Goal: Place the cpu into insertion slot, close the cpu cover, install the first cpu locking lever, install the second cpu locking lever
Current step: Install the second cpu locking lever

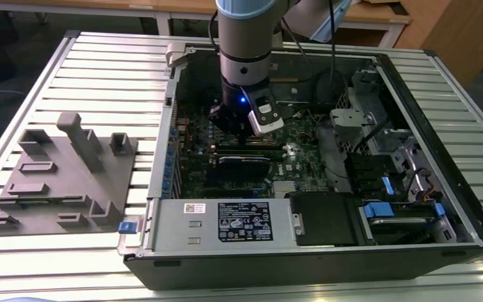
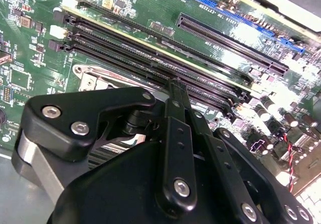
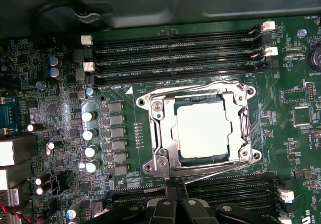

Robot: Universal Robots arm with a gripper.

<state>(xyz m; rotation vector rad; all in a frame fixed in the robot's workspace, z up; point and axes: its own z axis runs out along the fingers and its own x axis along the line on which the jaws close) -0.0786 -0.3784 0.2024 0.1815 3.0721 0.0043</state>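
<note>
In the first wrist view the cpu (image 3: 203,130), a pale silver square, lies in the insertion slot (image 3: 246,127). The silver cpu cover (image 3: 161,133) is folded down around it as a frame. One thin wire lever (image 3: 190,87) lies along the side by the long memory slots. The other lever (image 3: 220,170) runs slanted along the opposite side, ending close to my gripper (image 3: 175,183). The gripper's black fingers meet at a point just outside that socket edge, with nothing between them. In the second wrist view the gripper (image 2: 175,91) hovers over the memory slots. In the exterior view the gripper (image 1: 239,137) is low inside the open computer case.
Long black memory slots (image 3: 175,48) flank the socket on two sides, and a row of capacitors (image 3: 89,133) stands on a third. The case wall (image 1: 166,157), power supply (image 1: 224,220) and blue-tabbed drive bays (image 1: 392,211) surround the board. A grey fixture (image 1: 57,176) lies on the slatted table.
</note>
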